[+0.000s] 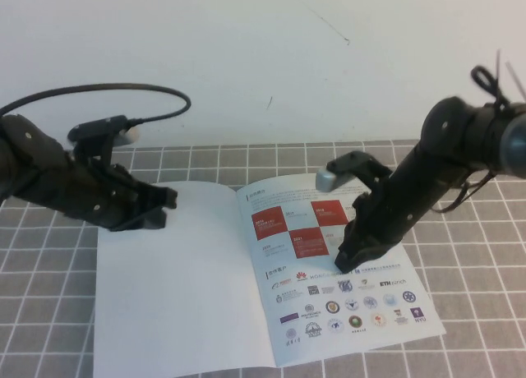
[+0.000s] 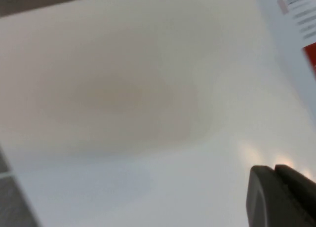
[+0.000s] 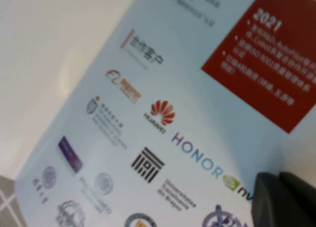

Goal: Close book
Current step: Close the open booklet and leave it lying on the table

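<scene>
Book (image 1: 205,288): lies open and flat on the worktop (image 1: 460,345), near the middle of the scene, with its spine running from the far edge toward the robot.
Left page (image 1: 181,312): blank white with no print. It fills most of the left wrist view.
Right page (image 1: 370,312): printed and lying flat, its outer edge toward the robot's right.
Red blocks (image 1: 296,230): a cluster of squares on the far half of the right page. In the right wrist view one of them carries "2021" in white.
Logos (image 1: 345,304): rows of small emblems on the near half of the right page. The right wrist view shows the word HONOR among them, with a red fan-shaped mark beside it.
Left gripper (image 1: 167,200): low over the far left corner of the left page. Whether it touches the paper cannot be told.
Left fingers (image 2: 261,197): dark and pressed together, with nothing between them.
Right gripper (image 1: 345,261): tip angled down onto the right page, just on the near side of the red blocks and beside the first row of logos. It seems to rest on the paper.
Right fingers (image 3: 269,197): dark and closed against each other, gripping nothing.
Worktop surface: grey tiles crossed by pale grid lines, showing all round the book.
Wall (image 1: 263,57): plain white behind the worktop.
Cable (image 1: 123,89): black, arching over the left arm.
</scene>
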`<action>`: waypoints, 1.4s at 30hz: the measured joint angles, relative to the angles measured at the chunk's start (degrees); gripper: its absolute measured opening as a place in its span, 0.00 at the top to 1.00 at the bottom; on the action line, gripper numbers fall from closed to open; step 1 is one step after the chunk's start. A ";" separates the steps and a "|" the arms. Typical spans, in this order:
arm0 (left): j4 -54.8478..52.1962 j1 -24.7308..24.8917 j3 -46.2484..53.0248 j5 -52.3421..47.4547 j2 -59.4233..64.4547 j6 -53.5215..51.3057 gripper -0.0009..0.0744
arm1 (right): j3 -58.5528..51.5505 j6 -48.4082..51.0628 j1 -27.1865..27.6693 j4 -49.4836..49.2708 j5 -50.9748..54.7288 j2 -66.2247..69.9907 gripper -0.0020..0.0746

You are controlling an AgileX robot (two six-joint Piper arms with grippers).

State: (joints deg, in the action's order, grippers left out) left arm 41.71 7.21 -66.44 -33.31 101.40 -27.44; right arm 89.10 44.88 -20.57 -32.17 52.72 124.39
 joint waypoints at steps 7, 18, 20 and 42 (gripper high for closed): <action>-20.14 0.00 0.00 0.06 -0.03 17.09 0.99 | 0.11 -0.37 0.10 -1.53 -0.64 3.18 0.98; -38.08 -5.86 0.00 1.92 -1.89 37.99 0.99 | 0.60 -0.60 0.10 -1.64 -0.17 3.64 0.98; -38.34 -7.55 0.00 1.18 -1.43 38.41 0.99 | 0.60 -0.60 0.10 -1.74 -0.17 3.71 0.98; -33.38 -6.00 -0.15 1.58 6.32 32.40 0.99 | 0.64 -1.07 0.18 -2.85 -0.38 3.85 0.98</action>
State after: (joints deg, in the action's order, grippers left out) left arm 8.33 1.22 -66.59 -31.74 107.72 4.96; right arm 89.74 43.81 -20.38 -35.02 52.33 128.24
